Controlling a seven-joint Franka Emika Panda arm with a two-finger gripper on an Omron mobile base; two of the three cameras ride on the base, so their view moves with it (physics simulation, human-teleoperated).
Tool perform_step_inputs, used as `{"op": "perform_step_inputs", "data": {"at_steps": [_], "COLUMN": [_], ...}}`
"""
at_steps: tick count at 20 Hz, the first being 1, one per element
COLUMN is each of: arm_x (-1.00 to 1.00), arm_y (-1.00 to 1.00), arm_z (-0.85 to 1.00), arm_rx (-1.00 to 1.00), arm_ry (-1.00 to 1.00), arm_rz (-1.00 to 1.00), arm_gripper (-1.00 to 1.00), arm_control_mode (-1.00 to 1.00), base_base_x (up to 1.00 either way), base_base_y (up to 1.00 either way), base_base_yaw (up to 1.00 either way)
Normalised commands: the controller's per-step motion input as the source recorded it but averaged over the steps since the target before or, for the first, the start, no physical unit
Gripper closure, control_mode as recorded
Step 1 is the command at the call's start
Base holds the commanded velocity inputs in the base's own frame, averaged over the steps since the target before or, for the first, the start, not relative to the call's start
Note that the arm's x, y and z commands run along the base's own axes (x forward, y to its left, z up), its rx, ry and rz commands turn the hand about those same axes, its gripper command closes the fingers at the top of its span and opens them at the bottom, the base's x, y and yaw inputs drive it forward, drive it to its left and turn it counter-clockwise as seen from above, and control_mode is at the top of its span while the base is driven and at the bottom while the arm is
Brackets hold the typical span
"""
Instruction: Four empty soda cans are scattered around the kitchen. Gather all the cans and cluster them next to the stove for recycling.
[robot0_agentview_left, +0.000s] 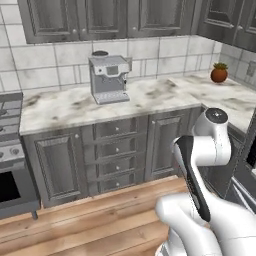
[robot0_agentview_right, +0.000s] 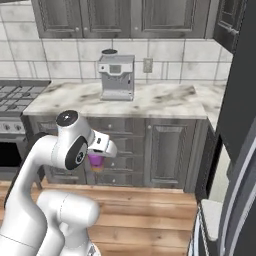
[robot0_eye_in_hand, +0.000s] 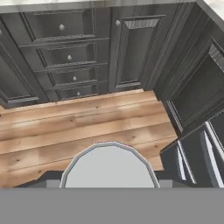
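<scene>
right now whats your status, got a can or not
Gripper shut on purple can, carried low in front of the drawers. Stove off to the left, no cans beside it yet. Coffee machine on counter, not in the way.

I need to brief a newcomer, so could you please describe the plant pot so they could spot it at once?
Follow the marble counter right from the coffee machine into the corner. The plant pot stands there alone by the tiled wall: small, round, reddish-brown, with green leaves on top.

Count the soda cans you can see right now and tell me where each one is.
1. A purple can sits at the gripper in front of the lower drawers; the hand view shows its grey top. Others may be out of frame.
</scene>
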Motion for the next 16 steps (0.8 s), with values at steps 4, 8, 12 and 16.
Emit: {"op": "perform_step_inputs", "data": {"at_steps": [4, 8, 12, 16], "arm_x": [0.00, 0.00, 0.00, 0.00], "arm_y": [0.00, 0.00, 0.00, 0.00], "arm_z": [0.00, 0.00, 0.00, 0.00], "arm_rx": [0.00, 0.00, 0.00, 0.00], "arm_ry": [0.00, 0.00, 0.00, 0.00], "arm_rz": [0.00, 0.00, 0.00, 0.00], "arm_gripper": [1.00, 1.00, 1.00, 1.00], "arm_control_mode": [1.00, 1.00, 1.00, 1.00], "base_base_x": [0.51, 0.54, 0.62, 0.41], "base_base_y": [0.19, 0.23, 0.30, 0.22], "base_base_yaw": [0.00, 0.00, 0.00, 0.00]}}
